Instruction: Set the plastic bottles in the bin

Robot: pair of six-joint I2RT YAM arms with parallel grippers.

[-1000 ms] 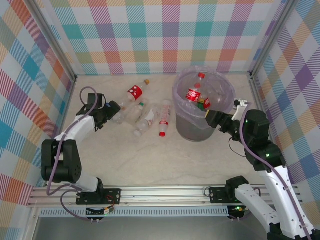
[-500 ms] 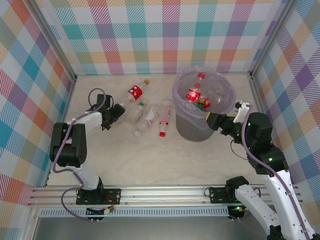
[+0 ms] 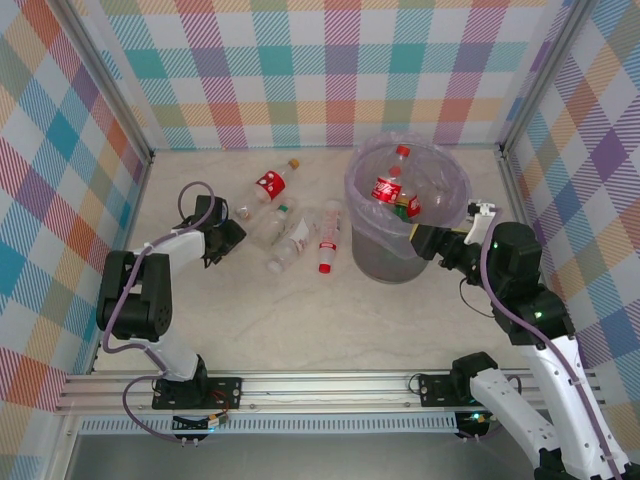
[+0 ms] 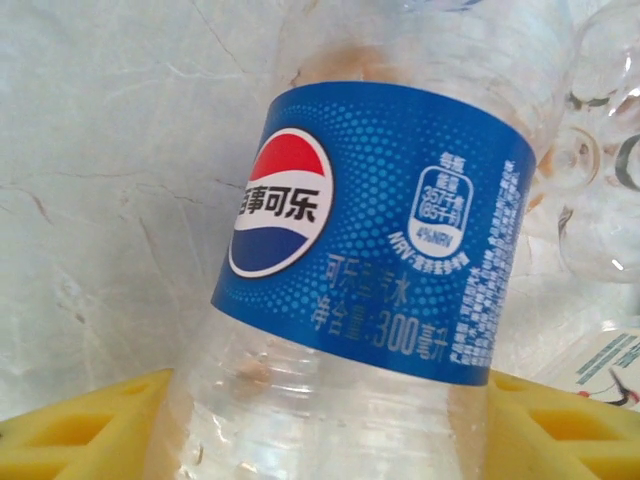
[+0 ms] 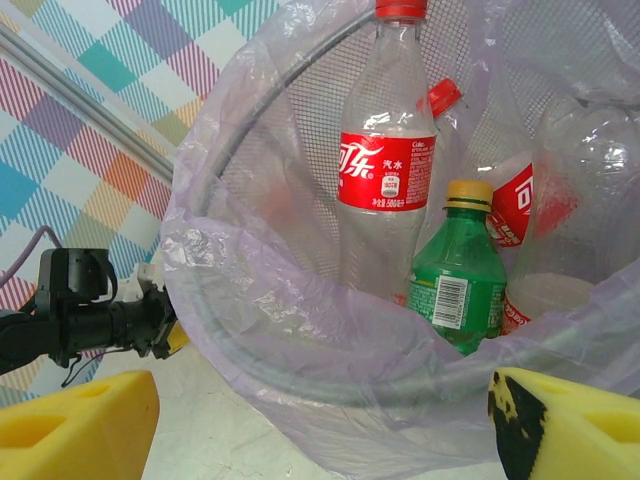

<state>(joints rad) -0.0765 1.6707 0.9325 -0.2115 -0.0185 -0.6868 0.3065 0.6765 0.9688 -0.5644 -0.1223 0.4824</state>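
- The left jaws are partly open, and a clear Pepsi bottle (image 4: 370,260) with a blue label is seen lying between them on the pale counter (image 4: 100,150).
- A yellow pad (image 4: 70,430) is set close against each side of that bottle; whether it is squeezed cannot be told.
- Just past these jaws, on their right, more clear bottles (image 4: 600,170) are crowded beside the Pepsi bottle.
- The right jaws are held apart, with nothing between them.
- Directly ahead of the right jaws the bin (image 5: 290,150) is found, lined with a lavender bag (image 5: 330,420).
- Inside it, a red-capped Coca-Cola bottle (image 5: 385,180) is stood neck up, and a green bottle (image 5: 455,275) with a yellow cap is placed just beside it, nearer the jaws.
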